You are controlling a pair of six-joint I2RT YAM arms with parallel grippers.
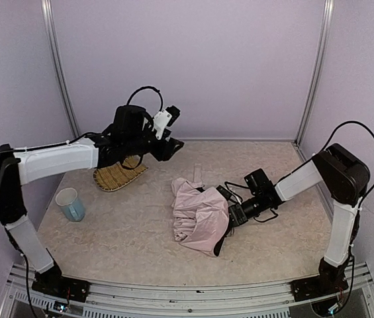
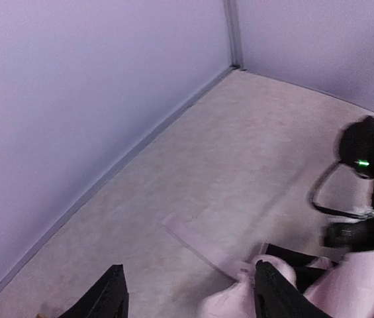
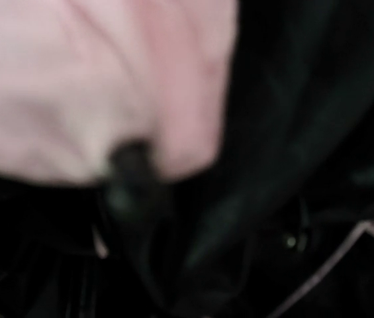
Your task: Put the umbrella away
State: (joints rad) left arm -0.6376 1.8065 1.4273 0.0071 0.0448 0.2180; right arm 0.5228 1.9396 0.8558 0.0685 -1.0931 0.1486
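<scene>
The umbrella (image 1: 198,215) lies crumpled in the middle of the table, pale pink fabric up, black lining showing at its right edge. Its pink strap (image 1: 198,173) points toward the back wall. My right gripper (image 1: 232,213) is pushed into the umbrella's right side, its fingers buried in the folds. The right wrist view is filled by blurred pink fabric (image 3: 94,79) and black lining (image 3: 292,132). My left gripper (image 1: 171,148) hovers open and empty above the table, left of and behind the umbrella. In the left wrist view the left gripper (image 2: 190,298) has its jaws wide apart over the strap (image 2: 200,242).
A woven bamboo tray (image 1: 117,175) lies under the left arm at the back left. A pale blue cup (image 1: 71,204) stands near the left edge. Lilac walls close in the back and both sides. The right arm's black cable (image 2: 326,199) loops beside the umbrella.
</scene>
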